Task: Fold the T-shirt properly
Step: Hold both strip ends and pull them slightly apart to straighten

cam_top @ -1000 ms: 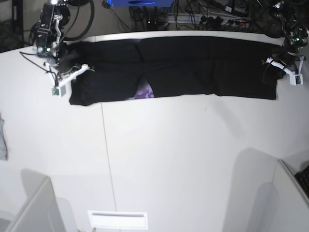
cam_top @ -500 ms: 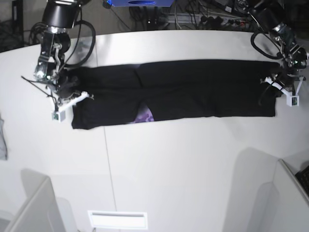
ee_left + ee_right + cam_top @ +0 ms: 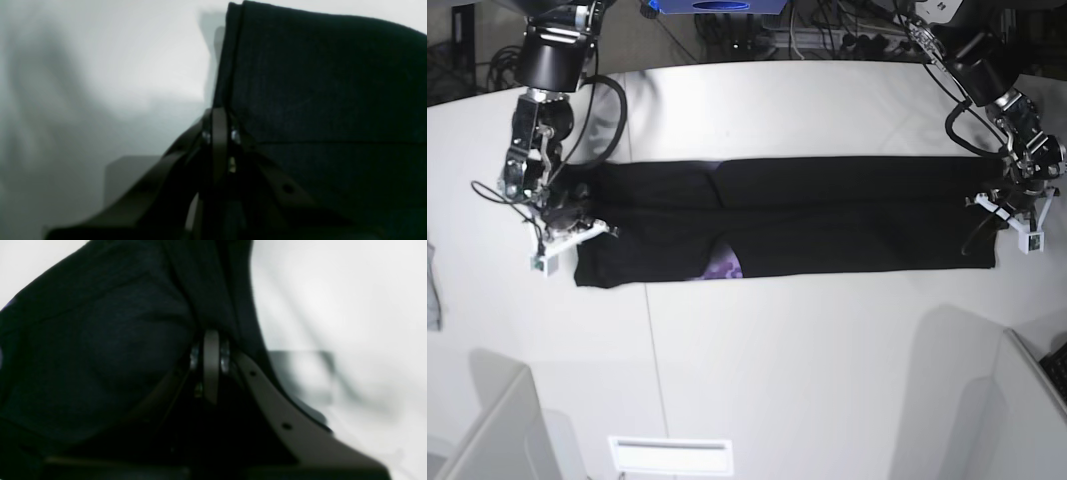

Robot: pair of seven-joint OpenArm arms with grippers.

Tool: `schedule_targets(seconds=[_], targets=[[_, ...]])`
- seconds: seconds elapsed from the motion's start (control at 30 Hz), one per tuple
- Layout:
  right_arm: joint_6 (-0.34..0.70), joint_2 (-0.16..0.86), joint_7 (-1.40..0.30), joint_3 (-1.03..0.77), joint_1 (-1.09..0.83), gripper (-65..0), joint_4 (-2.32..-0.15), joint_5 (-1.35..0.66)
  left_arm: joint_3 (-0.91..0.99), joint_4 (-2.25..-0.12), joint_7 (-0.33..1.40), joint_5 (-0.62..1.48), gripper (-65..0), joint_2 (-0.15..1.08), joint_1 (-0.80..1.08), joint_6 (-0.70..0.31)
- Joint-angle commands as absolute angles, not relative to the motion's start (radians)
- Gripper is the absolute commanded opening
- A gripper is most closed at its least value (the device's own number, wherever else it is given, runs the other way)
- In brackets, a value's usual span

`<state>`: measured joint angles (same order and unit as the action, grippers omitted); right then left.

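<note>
The black T-shirt (image 3: 827, 215) lies as a long folded band across the white table, with a bit of purple print (image 3: 722, 268) showing at its front edge. My left gripper (image 3: 999, 205) is shut on the band's right end. In the left wrist view, its closed fingertips (image 3: 218, 116) pinch the edge of the dark cloth (image 3: 317, 83). My right gripper (image 3: 567, 215) is shut on the left end. Its closed tips (image 3: 210, 340) are buried in a fold of the T-shirt (image 3: 100, 340) in the right wrist view.
A grey cloth scrap (image 3: 432, 290) hangs at the table's left edge. White panels stand at the front left (image 3: 497, 430) and front right (image 3: 1017, 420), and a slotted white plate (image 3: 670, 455) lies at the front. Cables and gear (image 3: 847, 30) crowd the back.
Both arms have drawn the stretched T-shirt from the table's back edge toward the front. The band has shifted down in the base view, and both grips are unchanged.
</note>
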<state>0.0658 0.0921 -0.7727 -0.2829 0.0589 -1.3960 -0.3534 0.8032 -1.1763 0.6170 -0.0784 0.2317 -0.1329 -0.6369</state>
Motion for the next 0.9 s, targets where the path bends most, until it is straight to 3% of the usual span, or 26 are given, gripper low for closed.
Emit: schedule_targets(seconds=[0.0,0.43,0.6,0.87], targets=[[0.068,0.097,-0.756,-0.285,0.073,-65.0,-1.44,-0.357,0.803,-1.201,0.667,-0.111,-65.0,0.239,-0.136,-0.638],[0.077,0.094,-0.863,-0.285,0.042,-65.0,-1.742,-0.361,0.82,-1.6,0.845,-0.094,-65.0,0.232,-0.111,-0.645],[0.077,0.065,-0.903,-0.286,-0.005,-65.0,-1.88,-0.363,0.914,-1.669,0.906,0.119,-65.0,0.24,-0.056,-0.698],[0.079,0.051,-0.898,-0.285,-0.071,-65.0,-1.894,-0.363,0.997,-1.699,0.921,0.349,-65.0,0.266,0.107,-0.698]])
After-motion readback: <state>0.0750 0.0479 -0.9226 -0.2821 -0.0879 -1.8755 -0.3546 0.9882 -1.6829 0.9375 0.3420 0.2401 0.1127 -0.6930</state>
